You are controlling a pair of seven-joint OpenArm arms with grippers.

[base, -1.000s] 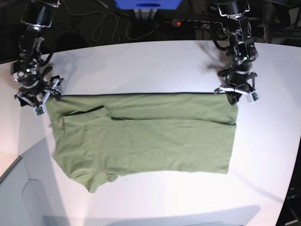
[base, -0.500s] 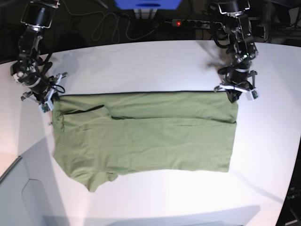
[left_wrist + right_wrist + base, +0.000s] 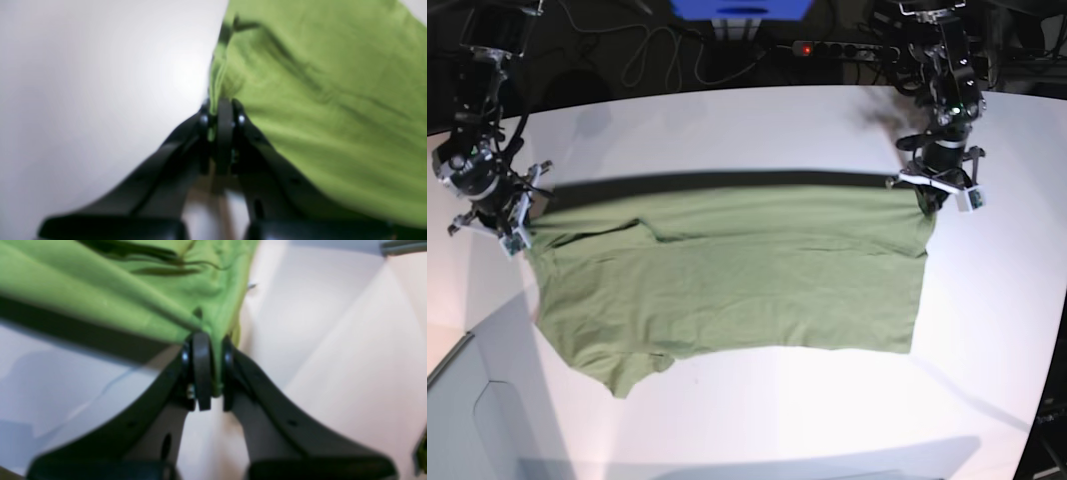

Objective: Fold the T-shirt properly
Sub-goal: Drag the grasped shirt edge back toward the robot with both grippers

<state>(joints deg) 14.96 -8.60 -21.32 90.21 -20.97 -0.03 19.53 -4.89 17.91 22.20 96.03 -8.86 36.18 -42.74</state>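
— Two corners, both pinched. From the base view, what do you make of it?

— My jaws on the left arm [image 3: 937, 195] are clamped on the T-shirt [image 3: 727, 275] at its far corner on that view's right. My jaws on the right arm [image 3: 512, 225] are clamped on the far corner at that view's left. The far edge hangs between them above the counter [image 3: 727, 125] and casts a dark band of shadow along the white top; the near half of the cloth lies on the surface, one sleeve toward the near left.

— And the room around it?

— The counter is white, glossy and curved at its far edge. Behind it all is dark: loose cables [image 3: 642, 55], a power strip [image 3: 842, 48] with a red light, something blue [image 3: 742, 8] at the top middle.

— Left wrist view?

— Blurred. My black fingers [image 3: 225, 126] are closed together on a green fold that bunches just above them; the T-shirt [image 3: 320, 100] fills the right side, bare white counter [image 3: 93, 83] the left.

— Right wrist view?

— The same grip mirrored: fingers [image 3: 201, 366] shut on the cloth's edge, the T-shirt [image 3: 116, 283] spreading up to the left with its dark shadow beneath, pale counter [image 3: 333, 340] to the right.
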